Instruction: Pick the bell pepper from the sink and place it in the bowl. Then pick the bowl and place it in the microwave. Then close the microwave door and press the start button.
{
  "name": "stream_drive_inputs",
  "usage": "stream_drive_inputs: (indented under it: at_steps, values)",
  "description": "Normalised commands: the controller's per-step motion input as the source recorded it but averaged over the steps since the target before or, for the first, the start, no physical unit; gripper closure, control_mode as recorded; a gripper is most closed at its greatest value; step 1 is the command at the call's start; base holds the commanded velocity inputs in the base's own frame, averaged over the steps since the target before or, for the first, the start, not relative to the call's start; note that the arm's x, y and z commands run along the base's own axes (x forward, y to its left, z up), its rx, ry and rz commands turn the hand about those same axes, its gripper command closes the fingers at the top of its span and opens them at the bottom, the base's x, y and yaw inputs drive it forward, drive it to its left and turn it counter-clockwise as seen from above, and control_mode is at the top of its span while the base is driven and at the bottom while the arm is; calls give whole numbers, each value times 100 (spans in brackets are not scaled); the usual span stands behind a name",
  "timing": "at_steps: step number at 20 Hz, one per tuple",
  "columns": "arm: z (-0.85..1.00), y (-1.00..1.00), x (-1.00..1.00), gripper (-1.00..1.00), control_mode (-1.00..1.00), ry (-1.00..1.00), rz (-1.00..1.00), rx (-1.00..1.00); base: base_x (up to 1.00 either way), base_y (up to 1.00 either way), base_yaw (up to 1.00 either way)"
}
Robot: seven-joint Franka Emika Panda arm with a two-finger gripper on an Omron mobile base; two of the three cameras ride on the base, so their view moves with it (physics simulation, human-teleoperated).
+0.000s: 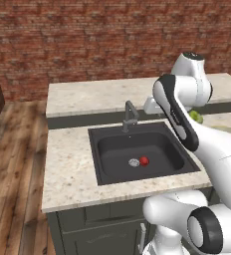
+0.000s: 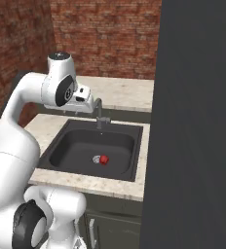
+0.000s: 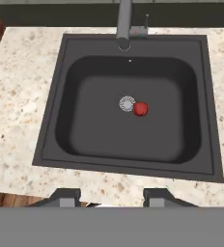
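Nearest your hand camera stand the tool's (image 3: 111,197) two dark finger tips, parted with bare space between them and nothing held; you have it hanging high above the near rim of the sink (image 3: 51,144). The speckled table (image 3: 22,96) frames that dark basin on the left, right and near sides. You find the bell pepper (image 3: 141,109) lying on the sink floor, touching the right side of the round silver drain (image 3: 127,103), about mid-basin. The grey faucet (image 3: 125,24) rises at the far edge, its spout reaching over the basin. In the left base view you see a rim of the bowl (image 1: 222,128) to the right of the sink, mostly hidden behind the arm. In the right base view a wide dark panel (image 2: 193,121) blocks the right half.
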Motion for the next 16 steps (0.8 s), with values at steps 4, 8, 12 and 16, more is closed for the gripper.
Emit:
stream_drive_inputs:
  at_steps: [4, 8, 12, 16]
  values:
    - [-20, -25, -13, -100, -100, -2, 0, 2, 0, 0, 0]
    - [-54, -67, -67, -100, -100, -19, 9, 6, 0, 0, 0]
    - [-85, -45, -47, -100, -100, -16, 32, 5, 0, 0, 0]
    - [-90, -5, 8, -100, -100, -14, 55, 1, 0, 0, 0]
